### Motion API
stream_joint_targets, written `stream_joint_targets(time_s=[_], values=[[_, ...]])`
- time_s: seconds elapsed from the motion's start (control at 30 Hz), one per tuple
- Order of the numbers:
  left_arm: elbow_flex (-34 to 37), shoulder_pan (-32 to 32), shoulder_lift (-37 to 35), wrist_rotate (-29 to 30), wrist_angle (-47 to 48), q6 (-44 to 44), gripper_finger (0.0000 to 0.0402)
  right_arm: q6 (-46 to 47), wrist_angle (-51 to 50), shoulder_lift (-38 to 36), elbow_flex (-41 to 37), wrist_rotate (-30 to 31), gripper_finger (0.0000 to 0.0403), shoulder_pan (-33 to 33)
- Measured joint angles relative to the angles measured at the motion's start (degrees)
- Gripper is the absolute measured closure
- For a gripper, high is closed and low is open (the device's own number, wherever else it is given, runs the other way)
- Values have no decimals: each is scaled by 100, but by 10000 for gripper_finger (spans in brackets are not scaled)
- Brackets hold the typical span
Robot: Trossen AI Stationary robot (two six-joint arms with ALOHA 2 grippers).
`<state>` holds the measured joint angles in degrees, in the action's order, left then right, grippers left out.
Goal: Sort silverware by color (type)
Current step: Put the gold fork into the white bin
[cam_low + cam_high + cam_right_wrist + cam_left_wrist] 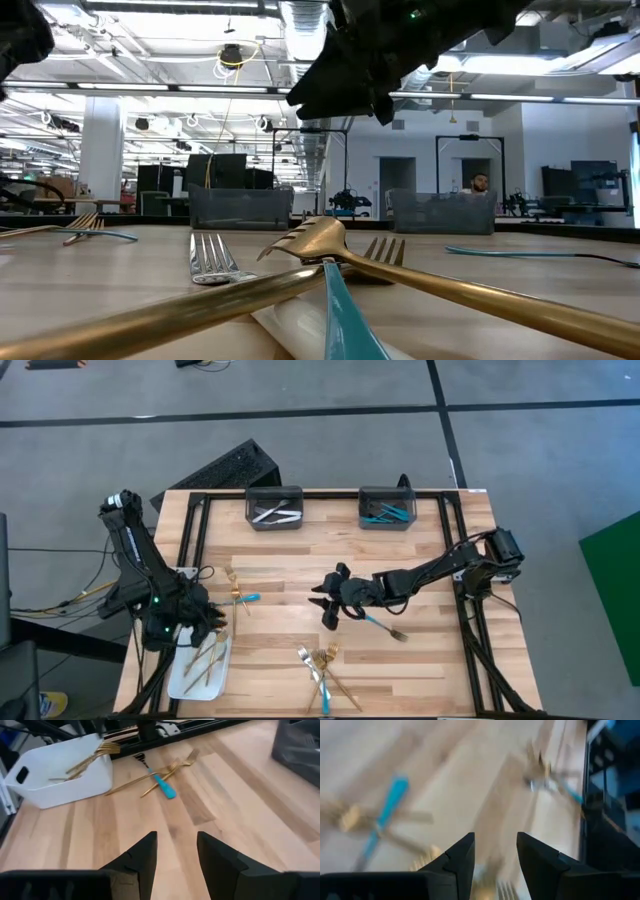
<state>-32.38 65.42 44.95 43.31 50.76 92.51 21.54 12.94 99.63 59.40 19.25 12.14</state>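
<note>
The silverware is scattered in several groups across the wooden table [420,575]. A white tray [190,678] at the near left corner holds a bundle of gold forks [208,656] (their tines stick out over its rim in the right wrist view). Just beyond the tray, toward the far side, a small crossed heap [238,596] of gold forks and one blue-handled piece lies on the bare wood. Near the middle of the near edge sits another heap [322,668] of gold and silver forks with a blue handle across them. A single blue-handled fork [383,626] lies right of centre, close to the right gripper.

At the far edge stand two dark bins: the left bin [274,508] holds silver pieces, the right bin [387,508] holds blue-handled ones.

The right gripper [334,600] hovers above the middle of the table, its fingers [145,855] spread apart with nothing between them. The left gripper [203,616] hangs over the far end of the tray, fingers [462,857] also parted and empty.

In the low view, a person [480,185] shows in the room well behind the table.
</note>
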Motion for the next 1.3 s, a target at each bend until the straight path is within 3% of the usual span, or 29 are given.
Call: stream_joint_targets(time_s=[0.1, 0.23, 0.43, 0.63, 0.8, 0.93, 1.03, 1.3], values=[[0, -362, -61, 305, -1, -591, 269, 51, 15, 0, 0, 95, 239, 46], [-2, -930, -61, 162, -2, -1230, 269, 803, 269, 213, 7, 452, 240, -56], [-2, -1685, -3, -144, 146, -1880, 269, 1427, 918, 1104, 300, 154, 240, -479], [-2, -2328, 147, -587, 413, -2208, 269, 1401, 904, 2256, 1648, -779, 240, -787], [-2, -2722, 211, -926, 1003, -2251, 269, 1124, 56, 2889, 2754, -1208, 240, -869], [63, -3017, 215, -949, 1404, -2163, 269, 914, -516, 2910, 3100, -1193, 240, -824], [279, -3288, 185, -1039, 1043, -2583, 268, 838, -743, 2834, 3088, -1161, 240, -798], [936, -4229, 206, -1350, 484, -2665, 238, 796, -845, 2785, 3093, -1163, 240, -688]])
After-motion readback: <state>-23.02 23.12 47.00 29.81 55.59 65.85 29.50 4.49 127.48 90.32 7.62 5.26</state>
